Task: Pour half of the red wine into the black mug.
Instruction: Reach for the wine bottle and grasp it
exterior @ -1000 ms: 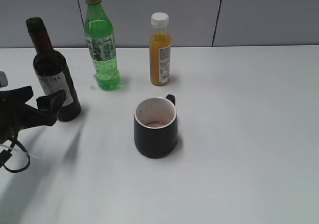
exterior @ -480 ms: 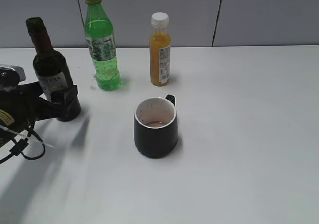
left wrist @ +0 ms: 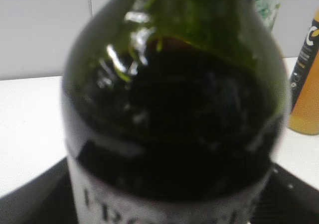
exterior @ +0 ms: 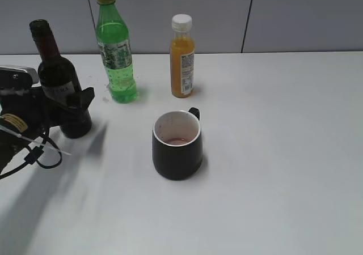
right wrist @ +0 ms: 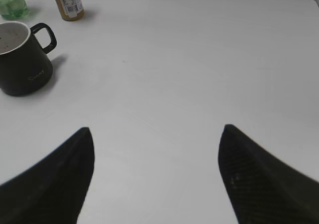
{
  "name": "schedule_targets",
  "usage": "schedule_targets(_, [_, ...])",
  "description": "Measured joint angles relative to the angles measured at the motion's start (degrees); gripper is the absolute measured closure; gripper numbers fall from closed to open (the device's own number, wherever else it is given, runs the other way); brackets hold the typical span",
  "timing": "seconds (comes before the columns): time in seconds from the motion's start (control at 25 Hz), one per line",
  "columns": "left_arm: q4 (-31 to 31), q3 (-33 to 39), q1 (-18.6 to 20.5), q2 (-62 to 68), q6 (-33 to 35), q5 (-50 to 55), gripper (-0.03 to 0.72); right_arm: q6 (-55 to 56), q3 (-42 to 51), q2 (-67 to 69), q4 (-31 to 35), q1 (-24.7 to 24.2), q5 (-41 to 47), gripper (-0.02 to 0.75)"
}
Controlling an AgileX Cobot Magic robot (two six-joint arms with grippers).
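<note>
The dark green wine bottle [exterior: 54, 68] stands upright at the table's left, uncapped, with dark wine up to its shoulder; it fills the left wrist view [left wrist: 169, 109]. My left gripper [exterior: 72, 105] is open, with one finger on each side of the bottle's lower body at label height, close to the glass. The black mug [exterior: 177, 153] stands in the middle with its handle to the back and a little reddish liquid at its bottom; it also shows in the right wrist view [right wrist: 22, 69]. My right gripper [right wrist: 157, 134] is open and empty over bare table, right of the mug.
A bright green soda bottle [exterior: 116, 56] and a small orange juice bottle [exterior: 182, 56] stand behind the mug near the back wall. The white table [exterior: 283, 153] stretches to the right. Cables hang from my left arm at the left edge.
My left gripper has moved right and forward from beside the wine bottle until its fingers flank the bottle. The bottle, the mug and the right gripper have not moved.
</note>
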Motion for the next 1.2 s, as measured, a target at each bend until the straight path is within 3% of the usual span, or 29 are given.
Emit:
schedule_targets(0.56, [1.4, -4.5, 0.0, 4.0, 0.0, 0.1, 0.037, 0.0, 0.0, 0.0, 0.0, 0.0, 0.0, 0.153])
schedule_targets(0.76, [1.5, -4.5, 0.0, 4.0, 0.1, 0.1, 0.150, 0.0, 0.0, 0.0, 0.0, 0.0, 0.0, 0.153])
schedule_targets(1.2, [1.4, -4.5, -0.3, 4.0, 0.4, 0.1, 0.151, 0.0, 0.0, 0.0, 0.0, 0.0, 0.0, 0.153])
